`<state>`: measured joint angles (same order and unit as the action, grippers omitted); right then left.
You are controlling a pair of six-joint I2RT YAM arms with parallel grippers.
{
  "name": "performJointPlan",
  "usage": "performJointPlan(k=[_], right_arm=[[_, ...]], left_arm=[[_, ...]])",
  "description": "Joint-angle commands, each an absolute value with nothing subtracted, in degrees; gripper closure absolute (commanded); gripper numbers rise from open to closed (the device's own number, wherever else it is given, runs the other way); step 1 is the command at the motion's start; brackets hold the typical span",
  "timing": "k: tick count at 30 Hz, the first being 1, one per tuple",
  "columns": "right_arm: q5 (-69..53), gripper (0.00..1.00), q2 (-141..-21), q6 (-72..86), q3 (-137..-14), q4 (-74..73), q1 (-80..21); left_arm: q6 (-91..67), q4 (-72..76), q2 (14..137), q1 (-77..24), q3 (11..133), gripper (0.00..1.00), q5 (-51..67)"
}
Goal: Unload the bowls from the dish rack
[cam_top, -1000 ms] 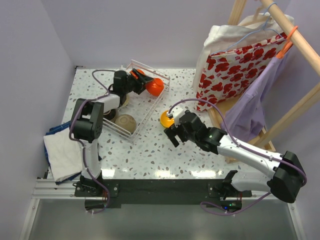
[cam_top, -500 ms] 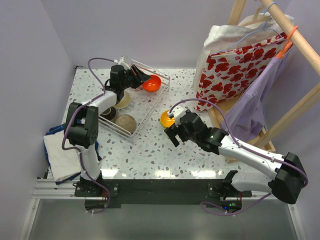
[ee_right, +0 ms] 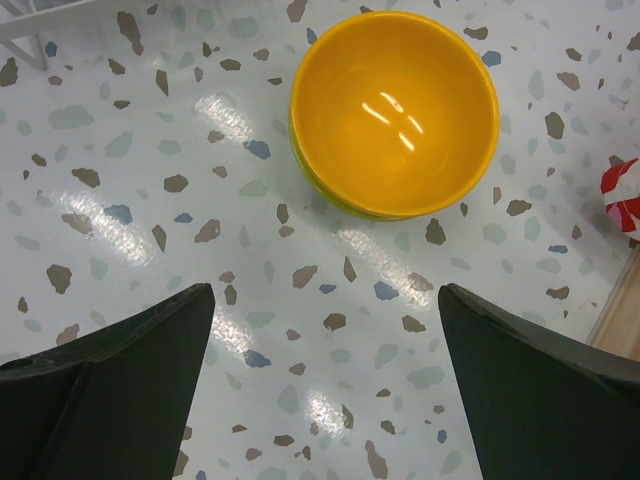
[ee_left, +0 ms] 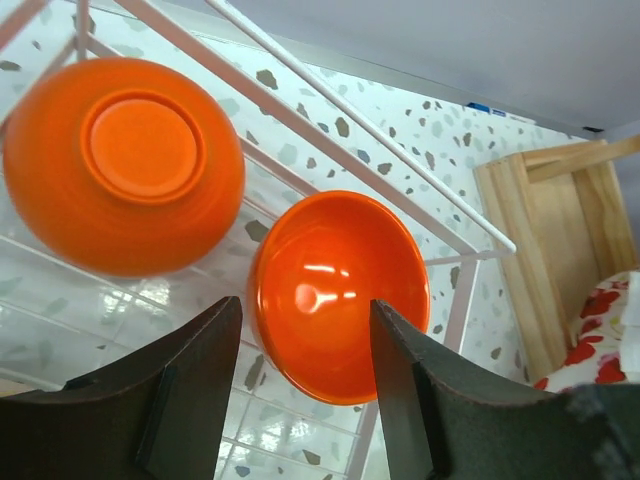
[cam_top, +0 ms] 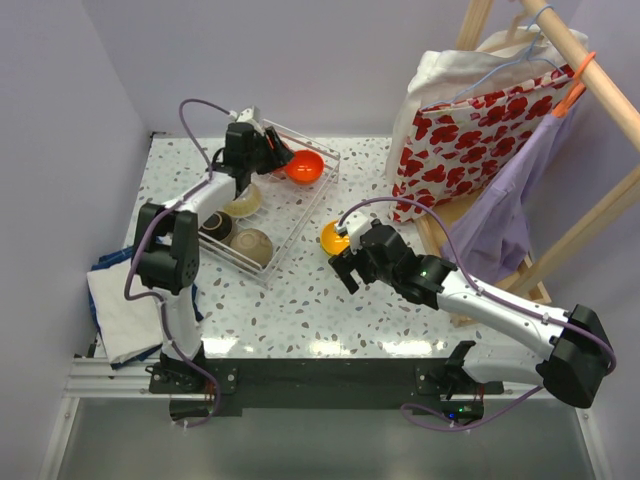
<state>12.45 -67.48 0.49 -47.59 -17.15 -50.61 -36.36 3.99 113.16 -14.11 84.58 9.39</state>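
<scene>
Left gripper (ee_left: 305, 312), fingers spread, hangs over an orange-red round bowl (ee_left: 340, 280) in the white wire dish rack (ee_left: 330, 130); right gripper (ee_right: 322, 292), spread wide, over a yellow-orange round bowl (ee_right: 395, 105).

This looks like a robot test room dressed up like a home. Plain purple walls (cam_top: 300, 60) close in a speckled desk (cam_top: 330, 310). The left arm (cam_top: 165, 255) and the right arm (cam_top: 480, 300) sit on a metal frame (cam_top: 100, 378). A dish rack (cam_top: 300, 205) and a wooden clothes rack (cam_top: 592, 222) with a shirt (cam_top: 510, 190) and a flowered bag (cam_top: 465, 140) are home things.
</scene>
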Motion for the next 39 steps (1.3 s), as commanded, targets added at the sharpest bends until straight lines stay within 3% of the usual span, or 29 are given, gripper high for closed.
performJointPlan(k=[1,11,17,20,21,24,27,39], right_arm=[[11.69,0.01,-68.29,1.58,-48.87,-15.65,-50.63],[11.87,0.01,-68.73,1.49,-49.04,-15.91,-50.63],[11.95,0.01,-68.64,1.58,-48.87,-15.82,-50.63],[12.22,0.01,-68.20,1.67,-48.69,-15.91,-50.62],[12.22,0.01,-67.94,1.76,-48.69,-15.82,-50.63],[12.39,0.01,-67.15,1.85,-48.43,-16.08,-50.62],[12.66,0.01,-66.53,1.93,-48.25,-16.35,-50.63],[19.41,0.01,-59.07,3.69,-44.65,-13.89,-50.54]], left_arm=[[-26.90,-3.60,115.12,-15.99,91.22,0.42,0.97],[-23.21,-11.42,123.04,-18.01,101.07,0.46,-1.30],[-21.45,-13.54,123.49,-18.81,102.22,0.54,-3.51],[-20.83,-13.80,122.70,-18.90,102.13,0.71,-3.95],[-20.66,-13.71,121.74,-18.98,101.87,0.81,-4.30],[-19.60,-12.40,118.76,-19.42,100.55,0.96,-5.71],[-18.55,-11.52,115.59,-20.04,99.49,1.00,-6.15],[-13.62,-14.15,104.26,-24.87,95.72,1.00,-5.89]])
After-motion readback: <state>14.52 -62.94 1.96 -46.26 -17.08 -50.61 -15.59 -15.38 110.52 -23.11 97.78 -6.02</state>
